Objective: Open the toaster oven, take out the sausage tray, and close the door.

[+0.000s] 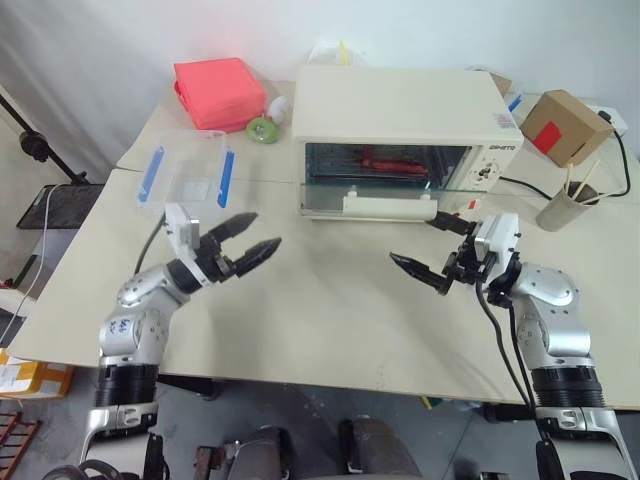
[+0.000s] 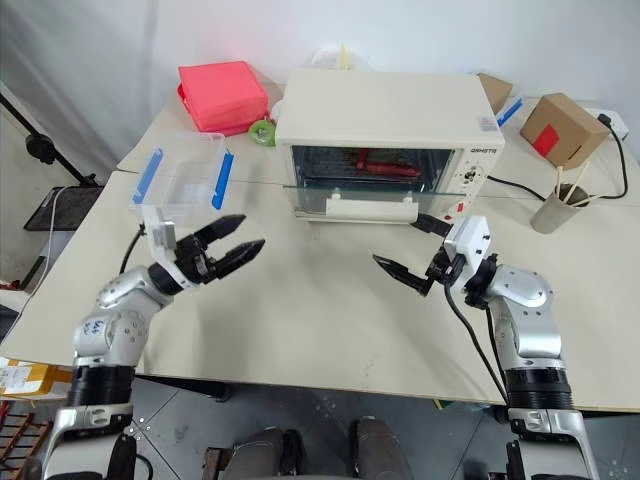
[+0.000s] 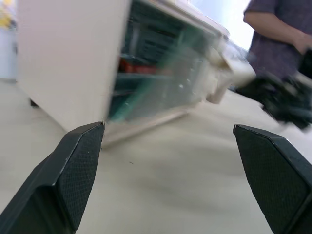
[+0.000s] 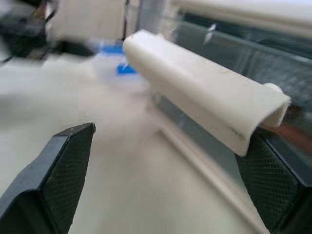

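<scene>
Beige bench [image 1: 330,320] against white wall, toaster oven [image 1: 400,110] at 12 o'clock, well back from near edge. Door [image 1: 385,180] part-open, glass tilted outward, cream bar handle [image 1: 390,203] along its lower front. Sausage tray [image 1: 395,160] inside on the rack, red sausages visible through the glass. Left gripper [image 1: 248,240] at 9 o'clock of the oven front, jaws spread wide, empty. Right gripper [image 1: 432,245] at 4 o'clock of the handle, jaws spread wide, empty, handle close ahead in right wrist view, no contact seen. Clear plastic box [image 1: 185,175] at 10 o'clock. Judgement: handle rigid, smooth plastic, grip mid-bar. Tray thin metal, light, stiff, likely greasy so slippery; pinch front rim, keep level or sausages roll
</scene>
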`<action>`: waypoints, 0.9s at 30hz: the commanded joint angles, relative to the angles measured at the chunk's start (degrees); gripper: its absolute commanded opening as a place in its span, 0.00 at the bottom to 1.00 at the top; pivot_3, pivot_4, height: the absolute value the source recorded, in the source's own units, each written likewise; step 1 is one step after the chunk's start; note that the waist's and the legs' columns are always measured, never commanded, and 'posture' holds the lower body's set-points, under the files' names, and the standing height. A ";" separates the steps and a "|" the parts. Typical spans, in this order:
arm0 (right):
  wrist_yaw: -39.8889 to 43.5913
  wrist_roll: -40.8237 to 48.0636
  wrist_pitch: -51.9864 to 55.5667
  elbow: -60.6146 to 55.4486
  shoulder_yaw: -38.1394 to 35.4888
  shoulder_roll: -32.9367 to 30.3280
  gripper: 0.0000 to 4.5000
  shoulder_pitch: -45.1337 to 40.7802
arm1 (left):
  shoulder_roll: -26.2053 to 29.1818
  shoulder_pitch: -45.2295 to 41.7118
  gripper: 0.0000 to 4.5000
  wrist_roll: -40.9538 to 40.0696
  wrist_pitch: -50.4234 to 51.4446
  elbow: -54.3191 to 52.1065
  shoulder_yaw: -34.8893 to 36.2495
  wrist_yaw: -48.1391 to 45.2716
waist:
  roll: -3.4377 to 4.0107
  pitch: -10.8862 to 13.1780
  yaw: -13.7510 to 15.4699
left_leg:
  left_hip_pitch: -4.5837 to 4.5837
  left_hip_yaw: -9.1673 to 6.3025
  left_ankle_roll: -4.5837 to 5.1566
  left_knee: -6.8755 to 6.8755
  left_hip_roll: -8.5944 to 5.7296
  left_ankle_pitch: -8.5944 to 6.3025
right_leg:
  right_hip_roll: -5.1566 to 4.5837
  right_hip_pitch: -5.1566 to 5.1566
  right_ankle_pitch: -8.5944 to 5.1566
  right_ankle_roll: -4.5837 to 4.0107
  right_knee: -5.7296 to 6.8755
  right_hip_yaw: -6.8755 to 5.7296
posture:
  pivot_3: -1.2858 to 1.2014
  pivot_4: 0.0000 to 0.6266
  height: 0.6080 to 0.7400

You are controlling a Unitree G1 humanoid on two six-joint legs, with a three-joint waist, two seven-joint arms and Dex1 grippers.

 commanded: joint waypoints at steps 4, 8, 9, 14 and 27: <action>1.42 -0.29 -2.70 -2.92 0.46 -1.20 1.00 0.66 | -1.91 -12.38 0.86 4.31 -6.07 13.19 -1.39 -0.64 | -0.04 0.02 0.58 | 0.01 -0.04 -0.02 0.01 0.01 0.01 | 0.00 -0.03 0.00 0.00 0.06 -0.08 | 0.52 0.24 1.00; 0.92 -0.50 -2.44 -3.73 0.78 -1.41 1.00 0.62 | -5.71 -19.85 0.61 5.38 -8.78 21.50 -2.38 -3.21 | -0.05 0.03 0.64 | -0.14 -0.11 0.03 0.22 -0.03 0.02 | -0.03 0.01 0.00 0.00 0.03 -0.19 | 0.52 0.24 1.00; 0.79 -0.51 -2.22 -4.05 0.83 -1.52 1.00 0.61 | -6.27 -21.25 0.54 5.57 -9.47 23.52 -2.04 -3.37 | -0.05 0.03 0.43 | -0.14 -0.10 0.06 0.21 -0.04 -0.01 | -0.05 0.03 0.00 0.00 0.00 -0.19 | 0.52 0.24 1.00; -0.11 -0.50 -1.11 -5.87 0.82 -1.97 1.00 1.10 | -8.62 -23.71 0.20 6.96 -11.53 26.72 -3.23 -6.38 | -0.06 0.04 0.12 | -0.12 -0.05 0.00 0.08 0.03 -0.04 | 0.00 -0.27 0.00 0.00 0.46 -0.29 | 0.52 0.24 1.00; -5.29 -1.01 0.28 -13.65 -2.51 -4.03 1.00 9.64 | -10.28 -20.90 0.00 11.73 -15.24 27.55 -7.75 -11.77 | -0.06 0.04 0.92 | -0.14 -0.14 -0.04 0.28 0.03 -0.06 | -0.03 -0.24 0.00 0.00 0.42 -0.29 | 0.52 0.24 1.00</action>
